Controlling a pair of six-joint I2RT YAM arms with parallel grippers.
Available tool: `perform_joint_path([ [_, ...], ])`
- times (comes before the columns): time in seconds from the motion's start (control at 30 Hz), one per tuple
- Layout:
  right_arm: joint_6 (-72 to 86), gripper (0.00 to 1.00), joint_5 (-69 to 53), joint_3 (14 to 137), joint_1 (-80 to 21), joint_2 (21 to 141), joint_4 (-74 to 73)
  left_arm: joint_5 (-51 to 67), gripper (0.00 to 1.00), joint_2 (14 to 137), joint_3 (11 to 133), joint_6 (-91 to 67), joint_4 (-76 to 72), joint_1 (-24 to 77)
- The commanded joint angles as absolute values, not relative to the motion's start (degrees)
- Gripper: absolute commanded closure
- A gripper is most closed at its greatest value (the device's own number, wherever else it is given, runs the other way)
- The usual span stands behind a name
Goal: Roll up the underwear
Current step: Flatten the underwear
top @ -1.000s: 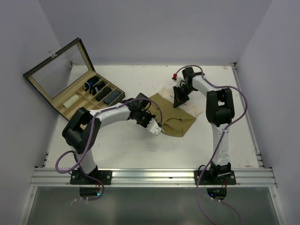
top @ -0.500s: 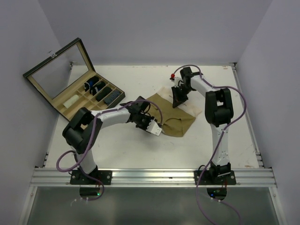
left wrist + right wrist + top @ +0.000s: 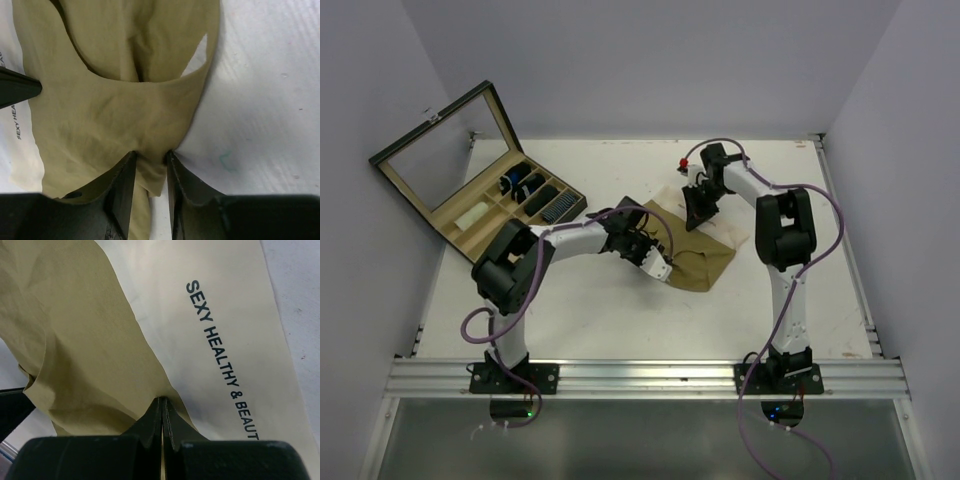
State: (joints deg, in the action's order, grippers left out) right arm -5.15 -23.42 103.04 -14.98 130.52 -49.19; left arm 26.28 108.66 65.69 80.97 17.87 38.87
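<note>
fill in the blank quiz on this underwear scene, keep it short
The print on the waistband reads SEXY ___ &.
The right gripper is ___ on the underwear.
The lid of the box stands ___.

Missing words: HEALTHY; shut; open

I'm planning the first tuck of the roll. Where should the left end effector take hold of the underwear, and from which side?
Probably the narrow crotch tab of the underwear, approached low from the left arm's side. The cloth lies flat and tapers there to a strip lying between the fingers of the left end effector, opposite the wide waistband.
</note>
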Motion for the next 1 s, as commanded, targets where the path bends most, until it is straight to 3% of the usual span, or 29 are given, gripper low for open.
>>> perform_joint_path([
  [0.0,-7.5,1.0,-20.2,102.6,-16.5,132.1,-49.7,26.7,0.67,113.1,69.2,83.6,22.0,37.7],
  [0.17,-7.8,1.0,-19.5,103.4,-16.5,132.6,-50.4,27.2,0.99,114.6,71.2,86.8,27.9,37.3],
  [0.63,-7.6,1.0,-18.0,103.8,-16.7,133.2,-49.9,30.4,1.0,107.6,69.7,87.8,47.0,39.7],
  [0.87,-8.8,1.0,-19.6,103.4,-17.7,133.1,-50.2,36.9,0.85,109.7,75.1,83.2,56.5,41.7],
  [0.97,-10.5,1.0,-22.8,103.3,-18.6,132.4,-50.2,43.4,0.56,111.4,80.3,80.1,62.8,42.5],
])
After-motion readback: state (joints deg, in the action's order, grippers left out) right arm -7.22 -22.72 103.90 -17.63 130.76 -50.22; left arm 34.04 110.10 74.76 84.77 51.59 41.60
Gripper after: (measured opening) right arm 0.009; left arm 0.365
